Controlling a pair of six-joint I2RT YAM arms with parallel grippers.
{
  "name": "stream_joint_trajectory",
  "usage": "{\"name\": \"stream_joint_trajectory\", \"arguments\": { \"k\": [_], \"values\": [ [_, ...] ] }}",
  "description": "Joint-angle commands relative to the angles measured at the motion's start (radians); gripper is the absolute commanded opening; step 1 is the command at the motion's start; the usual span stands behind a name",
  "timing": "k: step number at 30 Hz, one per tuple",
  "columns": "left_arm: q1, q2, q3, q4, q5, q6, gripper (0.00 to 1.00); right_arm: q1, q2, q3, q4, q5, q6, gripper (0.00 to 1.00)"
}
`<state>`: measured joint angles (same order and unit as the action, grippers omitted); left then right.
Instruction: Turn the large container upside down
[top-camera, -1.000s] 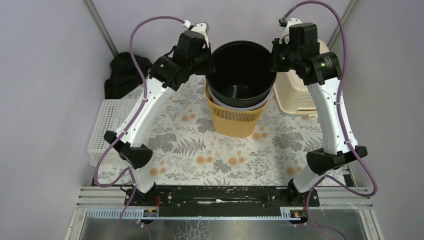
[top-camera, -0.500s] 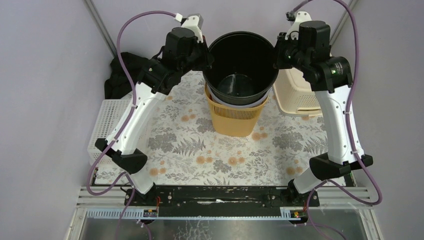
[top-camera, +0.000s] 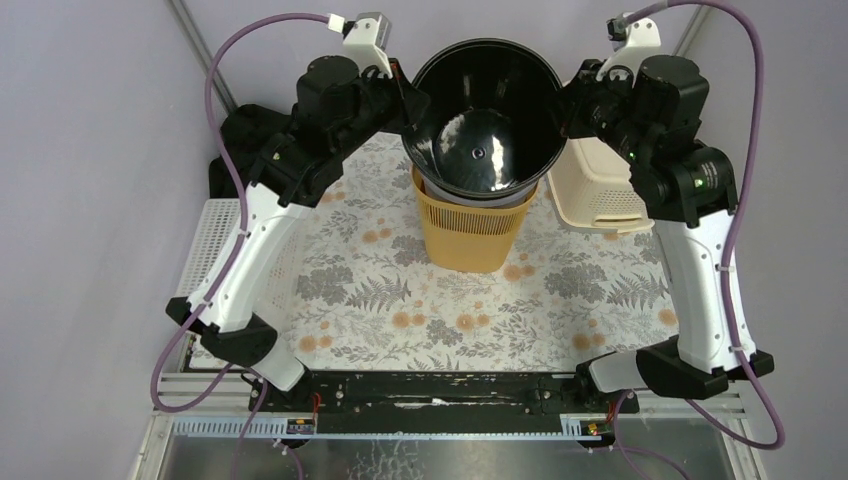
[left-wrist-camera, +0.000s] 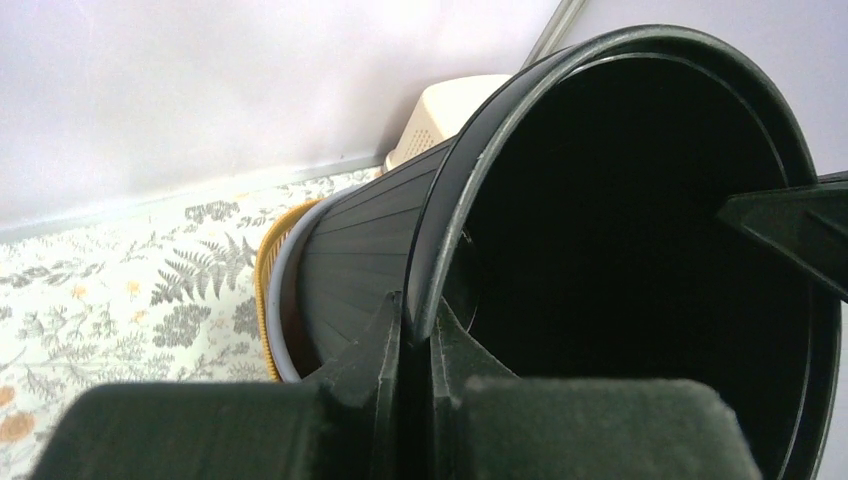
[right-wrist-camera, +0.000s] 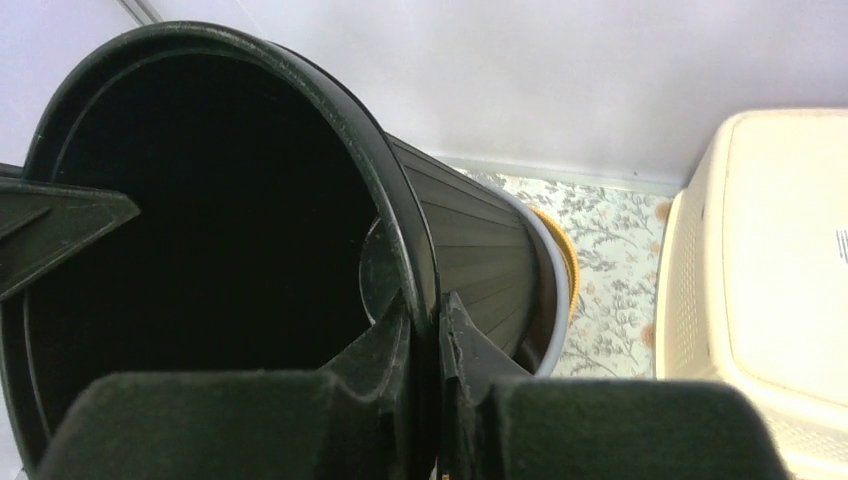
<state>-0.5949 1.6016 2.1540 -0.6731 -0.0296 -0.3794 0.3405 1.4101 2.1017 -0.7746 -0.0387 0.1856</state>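
Counted one big black bucket (top-camera: 485, 120), one orange mesh basket (top-camera: 468, 235) and one pale grey bin (right-wrist-camera: 563, 300), so that was three round containers all told. Off to the sides there was one cream hamper (top-camera: 600, 190) and one white crate (top-camera: 215, 250), so two boxy ones. Also just one black bundle of cloth (top-camera: 235, 140). Robot-wise there were two arms, the left arm (top-camera: 255, 250) and the right arm (top-camera: 705, 270), and two tools, the left tool (top-camera: 405, 100) and the right tool (top-camera: 570, 105). Two purple cables as well, a left cable (top-camera: 215, 90) and a right cable (top-camera: 745, 150). There was one desk (top-camera: 450, 310) with a flowery cover.
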Motion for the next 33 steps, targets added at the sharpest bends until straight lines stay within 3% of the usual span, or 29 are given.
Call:
{"name": "stream_joint_trajectory", "arguments": {
  "k": [1,9,22,33],
  "values": [
    [0.0,-0.121,-0.03,0.296,0.148,-0.019,0.02,-0.006,-0.083,-0.034,0.268,-0.07,0.03,0.0],
    [0.0,-0.207,-0.118,0.416,0.187,0.0,0.02,-0.007,-0.175,-0.163,0.444,-0.123,0.072,0.0],
    [-0.002,-0.38,-0.274,0.568,0.19,0.044,0.01,-0.007,-0.186,-0.248,0.668,-0.277,0.207,0.0],
    [-0.002,-0.453,-0.295,0.559,0.171,0.076,0.01,-0.005,-0.126,-0.269,0.817,-0.398,0.341,0.0]
  ]
}}
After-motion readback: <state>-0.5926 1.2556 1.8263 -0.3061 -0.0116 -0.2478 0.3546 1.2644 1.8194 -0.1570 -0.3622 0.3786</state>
